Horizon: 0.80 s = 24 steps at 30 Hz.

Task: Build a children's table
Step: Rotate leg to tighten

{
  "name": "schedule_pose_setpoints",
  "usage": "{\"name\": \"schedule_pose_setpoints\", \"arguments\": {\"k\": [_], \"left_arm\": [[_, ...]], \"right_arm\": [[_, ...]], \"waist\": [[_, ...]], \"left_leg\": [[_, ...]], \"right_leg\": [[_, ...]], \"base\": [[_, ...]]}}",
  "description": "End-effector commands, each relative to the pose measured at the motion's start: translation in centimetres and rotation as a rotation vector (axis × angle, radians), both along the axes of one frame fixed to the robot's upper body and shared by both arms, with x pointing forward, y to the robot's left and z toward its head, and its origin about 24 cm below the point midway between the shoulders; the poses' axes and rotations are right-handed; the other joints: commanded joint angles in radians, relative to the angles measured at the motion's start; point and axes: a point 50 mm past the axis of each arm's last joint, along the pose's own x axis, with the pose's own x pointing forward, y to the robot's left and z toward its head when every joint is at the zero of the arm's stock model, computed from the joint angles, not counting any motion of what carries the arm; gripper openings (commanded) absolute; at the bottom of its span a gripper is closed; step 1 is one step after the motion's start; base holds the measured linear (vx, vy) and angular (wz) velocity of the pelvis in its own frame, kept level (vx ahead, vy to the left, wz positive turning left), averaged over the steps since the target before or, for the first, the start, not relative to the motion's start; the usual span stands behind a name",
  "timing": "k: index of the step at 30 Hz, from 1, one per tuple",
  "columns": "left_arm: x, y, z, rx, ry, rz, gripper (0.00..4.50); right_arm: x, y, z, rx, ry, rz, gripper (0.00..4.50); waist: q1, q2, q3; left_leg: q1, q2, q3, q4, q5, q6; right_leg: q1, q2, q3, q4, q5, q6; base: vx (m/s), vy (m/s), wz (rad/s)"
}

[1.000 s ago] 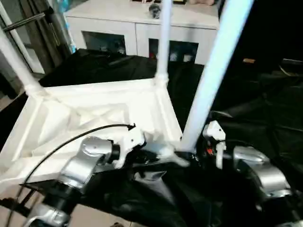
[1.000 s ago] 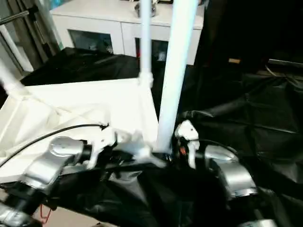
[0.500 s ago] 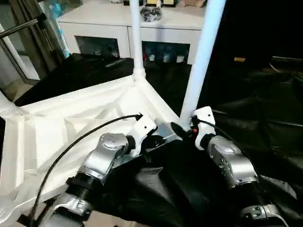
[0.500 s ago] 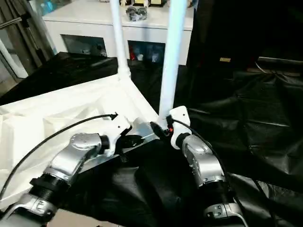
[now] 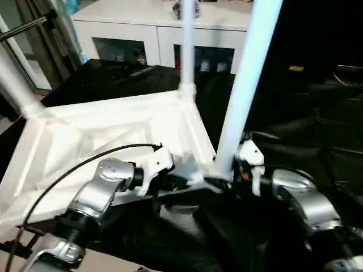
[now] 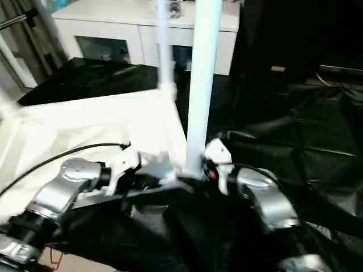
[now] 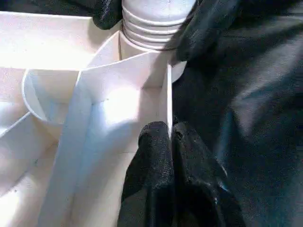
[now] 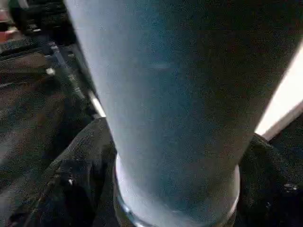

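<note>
1. Left wrist view shows you the left gripper (image 7: pixel 169 142) with both fingers pressed together on the thin edge wall of the tabletop (image 5: pixel 102 130), close beside the corner socket.
2. You see the tabletop lying upside down on the black cloth (image 5: pixel 317 119), ribbed side up, with the near leg (image 5: pixel 244 85) standing in the corner nearest the robot and two more legs upright at the far corner and the left corner.
3. The right gripper (image 5: pixel 241 170) stands at the foot of the near leg; in the right wrist view one black finger (image 8: pixel 75 184) is on each side of the tube, close to it. Whether they press it or only stand around it, you cannot tell.
4. What changed: over the last second the head camera swung away and came back, so the whole scene shifted — the table itself seems not moved. Both forearms changed their angle, and both grippers remained at this same corner.
5. My judgement: the near leg is being seated while the left side steadies the tabletop — three legs are visible in place, the fourth corner is out of sight.
</note>
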Motion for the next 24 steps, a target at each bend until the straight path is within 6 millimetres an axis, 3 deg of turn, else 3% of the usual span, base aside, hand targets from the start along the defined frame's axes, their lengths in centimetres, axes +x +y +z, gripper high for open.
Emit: {"name": "schedule_pose_setpoints", "arguments": {"k": [1, 3, 8, 14, 20, 22, 23, 24], "left_arm": [[-0.2, -0.5, 0.4, -0.011, -0.021, -0.061, 0.0], [-0.2, -0.3, 0.5, -0.008, -0.022, -0.065, 0.0], [-0.2, -0.1, 0.6, -0.014, -0.021, -0.061, 0.0], [0.1, -0.3, 0.1, -0.011, -0.028, 0.009, 0.0], [2.1, -1.7, 0.0, 0.004, -0.08, 0.239, 0.0], [2.3, -1.9, 0.0, 0.004, -0.084, 0.269, 0.0], [2.7, -3.0, 0.2, -0.02, -0.088, 0.317, 0.0], [2.9, -3.5, 0.2, -0.021, -0.102, 0.344, 0.0]], "right_arm": [[-0.6, 0.8, 0.0, 0.011, 0.037, 0.098, 3.59], [-0.8, 0.7, 0.1, 0.012, 0.055, 0.123, 3.43], [-0.8, 1.0, 0.1, 0.027, 0.071, 0.13, 2.91], [-0.7, 1.2, -0.3, 0.038, 0.073, 0.072, 2.76], [1.5, 1.7, -2.1, -0.002, 0.054, -0.319, 2.75], [1.6, 1.9, -2.4, -0.004, 0.055, -0.359, 2.74], [1.9, 2.6, -2.9, -0.006, 0.072, -0.453, 2.74], [2.1, 3.2, -3.2, -0.01, 0.074, -0.497, 2.74]], "waist": [[0.002, -0.011, -0.051], [0.001, -0.02, -0.048], [0.002, -0.019, -0.05], [0.001, -0.014, -0.05], [-0.012, -0.013, -0.046], [-0.015, -0.013, -0.046], [-0.016, -0.02, -0.045], [-0.017, -0.019, -0.045]], "left_leg": [[0.013, 0.035, -0.011, -0.067, -0.198, 0.075], [0.012, 0.034, -0.01, -0.068, -0.208, 0.063], [0.012, 0.034, -0.01, -0.067, -0.175, 0.055], [0.01, 0.034, -0.011, -0.067, -0.17, 0.055], [0.017, 0.028, -0.013, -0.074, -0.24, 0.002], [0.014, 0.028, -0.016, -0.076, -0.243, -0.005], [0.015, 0.029, -0.016, -0.076, -0.245, -0.004], [0.016, 0.029, -0.014, -0.076, -0.242, -0.004]], "right_leg": [[0.049, -0.047, 0.039, -0.069, -0.127, -0.254], [0.049, -0.048, 0.041, -0.073, -0.179, -0.24], [0.047, -0.048, 0.042, -0.069, -0.152, -0.235], [0.048, -0.047, 0.041, -0.068, -0.125, -0.245], [0.042, -0.048, 0.041, -0.083, -0.261, -0.209], [0.045, -0.049, 0.04, -0.085, -0.29, -0.191], [0.043, -0.049, 0.041, -0.088, -0.293, -0.184], [0.04, -0.048, 0.042, -0.089, -0.29, -0.185]], "base": [[0.0, 0.0, 0.0], [0.0, 0.0, 0.0], [0.0, 0.0, 0.0], [0.0, 0.0, 0.0], [0.0, 0.0, 0.0], [0.0, 0.0, 0.0], [0.0, 0.0, 0.0], [0.0, 0.0, 0.0]]}}
